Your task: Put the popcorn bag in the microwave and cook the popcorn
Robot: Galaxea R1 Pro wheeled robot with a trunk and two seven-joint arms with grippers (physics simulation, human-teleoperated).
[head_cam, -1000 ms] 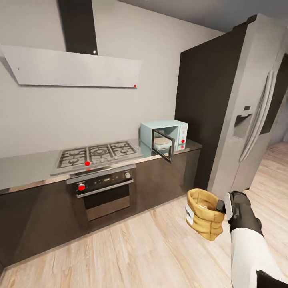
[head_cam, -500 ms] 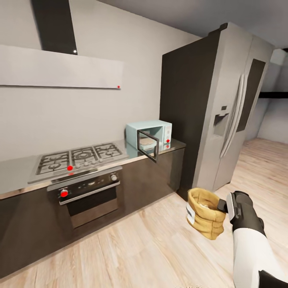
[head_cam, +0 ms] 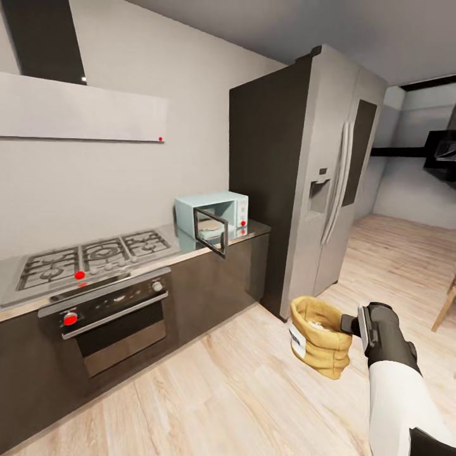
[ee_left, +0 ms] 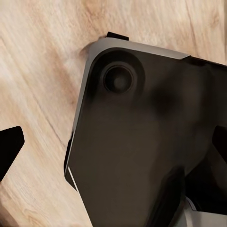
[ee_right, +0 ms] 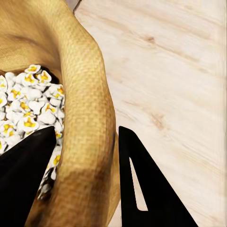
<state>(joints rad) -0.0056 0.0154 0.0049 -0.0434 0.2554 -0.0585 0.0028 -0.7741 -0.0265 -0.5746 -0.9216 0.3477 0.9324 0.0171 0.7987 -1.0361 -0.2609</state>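
My right gripper (head_cam: 351, 323) is shut on the rolled rim of the mustard-tan popcorn bag (head_cam: 320, 337), holding it above the wood floor, low and right in the head view. In the right wrist view the two black fingers (ee_right: 146, 189) pinch the bag wall (ee_right: 87, 94), and white-and-yellow puffed popcorn (ee_right: 23, 109) fills the bag. The mint-blue microwave (head_cam: 221, 212) stands on the grey countertop (head_cam: 256, 227) with its dark door swung open and the beige turntable showing. My left gripper (ee_left: 113, 146) hangs open over the robot's dark base.
A steel gas hob (head_cam: 88, 253) sits above a black oven (head_cam: 107, 320), left of the microwave, under a white hood (head_cam: 76, 114). A tall grey fridge (head_cam: 323, 183) stands right of the counter. A wooden leg (head_cam: 446, 304) shows at the right edge.
The whole head view has slid left, so the camera has turned right and more of the fridge and the far room shows. The bag stays gripped at the same spot in view.
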